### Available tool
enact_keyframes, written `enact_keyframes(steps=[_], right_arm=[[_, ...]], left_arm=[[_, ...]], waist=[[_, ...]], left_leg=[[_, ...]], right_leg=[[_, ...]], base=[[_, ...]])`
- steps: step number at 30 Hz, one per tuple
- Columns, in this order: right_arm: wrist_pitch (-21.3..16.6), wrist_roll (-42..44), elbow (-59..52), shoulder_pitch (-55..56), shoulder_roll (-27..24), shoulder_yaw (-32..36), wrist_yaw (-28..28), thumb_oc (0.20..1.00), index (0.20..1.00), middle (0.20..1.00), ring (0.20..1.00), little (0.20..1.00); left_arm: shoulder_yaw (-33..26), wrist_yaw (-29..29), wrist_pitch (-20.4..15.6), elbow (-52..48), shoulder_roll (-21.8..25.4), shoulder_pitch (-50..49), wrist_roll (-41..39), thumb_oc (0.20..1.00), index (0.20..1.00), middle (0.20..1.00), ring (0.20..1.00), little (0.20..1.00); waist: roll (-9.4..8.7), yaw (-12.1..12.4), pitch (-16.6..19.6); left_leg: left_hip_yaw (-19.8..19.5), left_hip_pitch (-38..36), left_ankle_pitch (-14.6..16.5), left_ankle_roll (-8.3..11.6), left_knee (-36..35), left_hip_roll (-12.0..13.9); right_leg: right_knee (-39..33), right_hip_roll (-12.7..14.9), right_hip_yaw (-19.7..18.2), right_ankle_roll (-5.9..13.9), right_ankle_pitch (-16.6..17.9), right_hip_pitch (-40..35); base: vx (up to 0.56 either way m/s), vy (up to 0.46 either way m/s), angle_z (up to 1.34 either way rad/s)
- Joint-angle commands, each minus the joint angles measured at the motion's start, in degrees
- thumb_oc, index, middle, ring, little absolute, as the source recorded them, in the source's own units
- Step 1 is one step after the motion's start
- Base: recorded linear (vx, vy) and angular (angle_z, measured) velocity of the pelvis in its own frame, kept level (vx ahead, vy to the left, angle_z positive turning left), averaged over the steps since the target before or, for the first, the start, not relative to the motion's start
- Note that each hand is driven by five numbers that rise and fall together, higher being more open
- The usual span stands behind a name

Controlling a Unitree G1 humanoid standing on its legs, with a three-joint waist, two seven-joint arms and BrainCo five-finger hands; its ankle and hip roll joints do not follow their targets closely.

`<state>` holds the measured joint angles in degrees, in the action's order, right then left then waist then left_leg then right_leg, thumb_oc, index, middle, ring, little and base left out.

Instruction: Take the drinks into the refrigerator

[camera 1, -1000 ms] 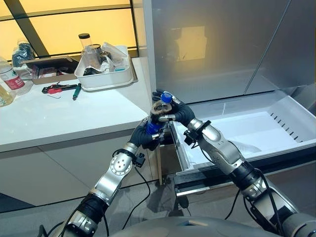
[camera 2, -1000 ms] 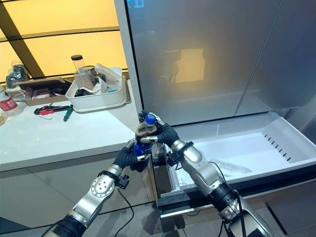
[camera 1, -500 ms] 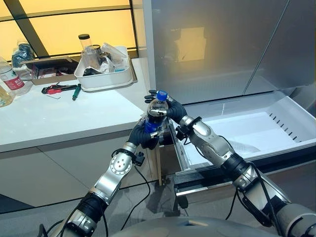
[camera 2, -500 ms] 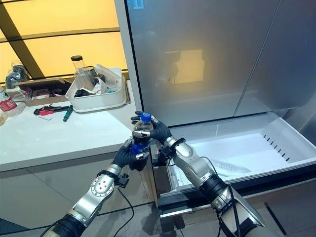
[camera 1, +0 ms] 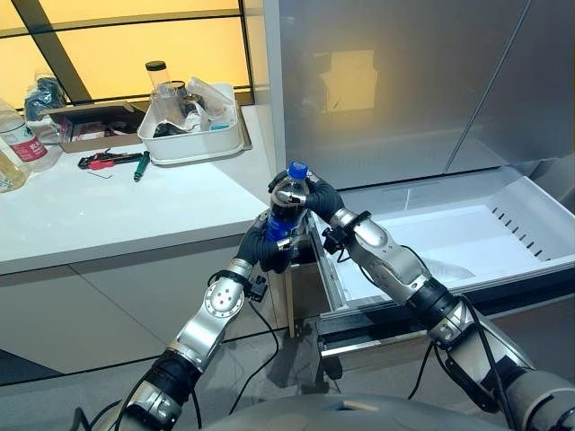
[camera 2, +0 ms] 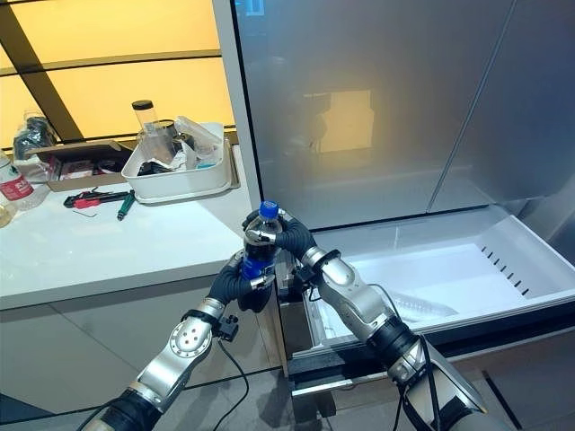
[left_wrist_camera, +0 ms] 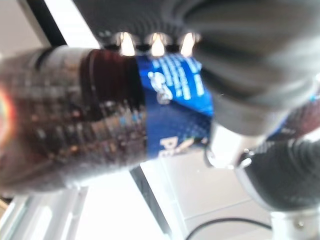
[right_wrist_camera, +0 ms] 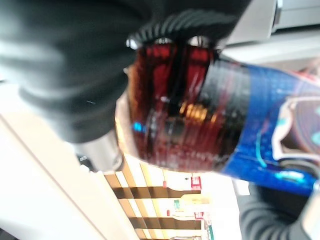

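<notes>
- The cola bottle (camera 1: 286, 208) with its blue cap is held upright in the air, between the bench (camera 1: 108, 211) edge and the open fridge drawer (camera 1: 449, 238).
- The left hand (camera 1: 267, 246) has its fingers clenched round the lower body; the right hand (camera 1: 316, 199) grips the upper part.
- Still to do, as I judge it: carry the bottle over the drawer, set it in, let go.
- More bottles (camera 1: 20, 139) stand on the bench's far left.

Both eye views look down from the head at the counter (camera 1: 108, 215) edge and open drawer (camera 1: 449, 238); wrist views sit close against the bottle (left_wrist_camera: 100, 120).
</notes>
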<state>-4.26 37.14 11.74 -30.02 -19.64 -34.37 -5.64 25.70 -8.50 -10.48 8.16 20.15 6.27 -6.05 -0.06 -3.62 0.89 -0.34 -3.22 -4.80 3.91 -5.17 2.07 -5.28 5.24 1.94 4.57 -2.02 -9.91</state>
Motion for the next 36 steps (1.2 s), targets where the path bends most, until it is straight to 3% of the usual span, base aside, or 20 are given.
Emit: enact_keyframes(steps=[1, 6, 14, 29, 36], right_arm=[[-3.54, -1.89, -6.65, -2.91, 0.95, 4.80, -1.53, 1.000, 1.000, 1.000, 1.000, 1.000], [-2.57, -7.40, -6.87, -5.04, -4.03, 6.04, -2.57, 1.000, 1.000, 1.000, 1.000, 1.000], [-1.36, -8.47, -3.00, -11.05, -8.44, 4.62, -5.51, 1.000, 1.000, 1.000, 1.000, 1.000], [0.82, -3.88, 4.58, -22.31, -10.22, -2.54, -11.27, 1.000, 1.000, 1.000, 1.000, 1.000], [-0.34, -6.63, 6.86, -22.65, -6.16, -0.94, -7.56, 1.000, 1.000, 1.000, 1.000, 1.000]], left_arm=[[-4.66, -1.97, -6.52, -1.14, -1.00, 12.57, -1.91, 0.200, 0.200, 0.200, 0.200, 0.200], [-6.10, -1.14, -6.82, -1.55, -0.20, 13.03, -1.92, 0.200, 0.200, 0.200, 0.200, 0.200], [-5.40, 1.55, -7.20, -2.57, 1.50, 14.21, -0.56, 0.200, 0.200, 0.200, 0.200, 0.200], [-2.72, 3.42, -7.50, -3.04, 5.44, 20.16, 3.78, 0.200, 0.200, 0.200, 0.200, 0.200], [-1.68, 3.46, -6.54, -1.44, 3.90, 21.39, 2.88, 0.200, 0.200, 0.200, 0.200, 0.200]], waist=[[-1.07, 1.25, 1.11], [-1.15, 1.07, 1.47], [-1.30, 1.02, 1.88], [-1.55, 1.07, 2.13], [-1.35, 0.90, 2.14]], left_leg=[[1.37, -5.36, 9.82, -3.81, 0.17, -2.66], [1.38, -5.69, 9.97, -3.76, 0.17, -2.58], [1.41, -5.83, 9.98, -3.64, 0.17, -2.50], [1.26, -5.82, 9.81, -3.33, 0.17, -2.40], [1.22, -5.76, 9.81, -3.45, 0.17, -2.42]], right_leg=[[0.35, -0.60, 0.12, 0.47, 1.36, 2.21], [0.37, -0.59, 0.09, 0.46, 1.25, 1.98], [0.39, -0.67, 0.10, 0.51, 1.28, 1.79], [0.32, -0.75, 0.36, 0.59, 1.34, 1.63], [0.38, -0.72, 0.23, 0.52, 1.43, 1.73]], base=[[0.00, 0.000, 0.00], [0.00, 0.000, 0.00], [0.00, 0.000, 0.00], [0.00, 0.000, 0.00], [0.00, 0.000, 0.00]])
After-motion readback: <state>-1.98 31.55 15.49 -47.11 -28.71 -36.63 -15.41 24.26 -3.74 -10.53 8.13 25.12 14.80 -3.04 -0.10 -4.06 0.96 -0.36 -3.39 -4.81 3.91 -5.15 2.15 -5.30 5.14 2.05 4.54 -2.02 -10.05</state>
